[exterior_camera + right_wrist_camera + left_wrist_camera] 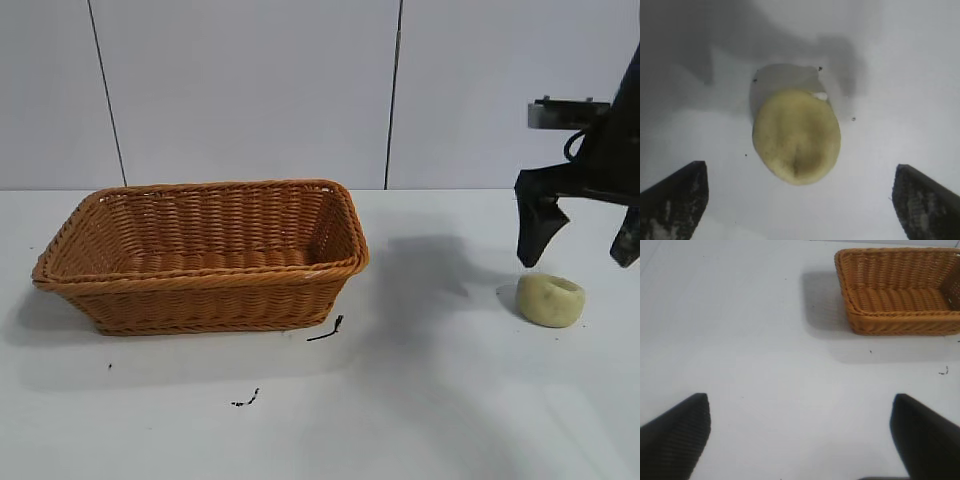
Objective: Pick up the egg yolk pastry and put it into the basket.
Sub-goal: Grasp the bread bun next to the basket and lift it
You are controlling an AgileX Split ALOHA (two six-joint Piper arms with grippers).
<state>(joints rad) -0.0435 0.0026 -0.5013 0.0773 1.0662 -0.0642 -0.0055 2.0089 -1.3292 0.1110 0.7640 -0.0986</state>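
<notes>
The egg yolk pastry (550, 299), a small pale yellow-green lump with a dent, lies on the white table at the right. It fills the middle of the right wrist view (796, 136), resting free on the table. My right gripper (580, 250) hangs open just above it, its two dark fingers (675, 200) wide apart with nothing between them. The orange-brown wicker basket (200, 285) stands at the left centre of the table and looks empty (897, 320). My left gripper (800, 435) is open over bare table, well away from the basket.
A short dark scrap (327, 329) lies by the basket's front right corner and small dark specks (246, 400) lie nearer the front. A grey panelled wall stands behind the table.
</notes>
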